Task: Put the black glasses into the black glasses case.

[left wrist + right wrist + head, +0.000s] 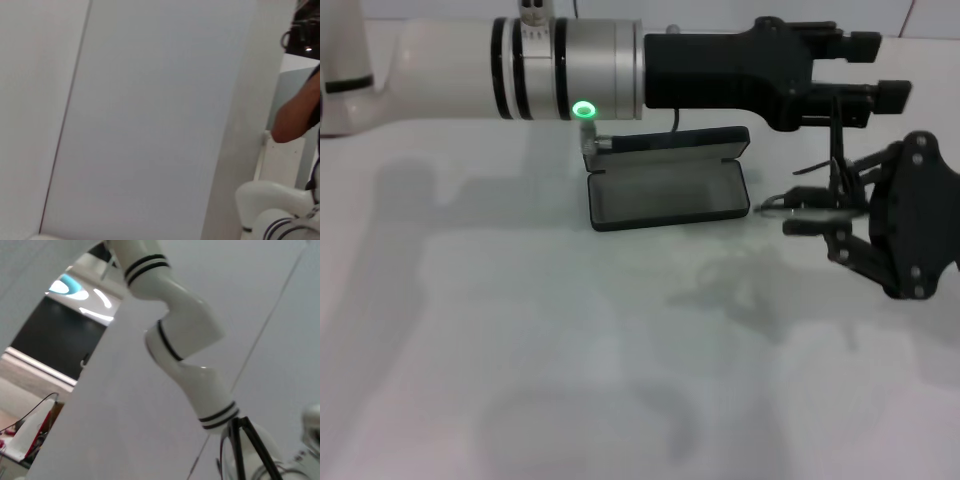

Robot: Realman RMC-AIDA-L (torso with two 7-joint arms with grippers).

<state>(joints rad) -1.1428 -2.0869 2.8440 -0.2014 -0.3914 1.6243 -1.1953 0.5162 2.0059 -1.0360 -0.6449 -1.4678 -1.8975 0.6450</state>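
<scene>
The black glasses case [665,190] lies open on the white table at centre back, its grey lining showing and its lid standing up behind. My right gripper [807,211] is to the right of the case, above the table, shut on the black glasses [832,170]. One lens lies between its fingers and a thin temple arm sticks upward. The temple arms also show in the right wrist view [248,445]. My left arm reaches across the back of the scene. Its gripper [886,70] is open just above the glasses, with the raised temple arm close below it.
The white table [570,360] spreads in front of the case. The left arm's white and silver forearm [520,68] spans the back above the case. The left wrist view shows walls, a person's arm [295,115] and part of a white robot arm.
</scene>
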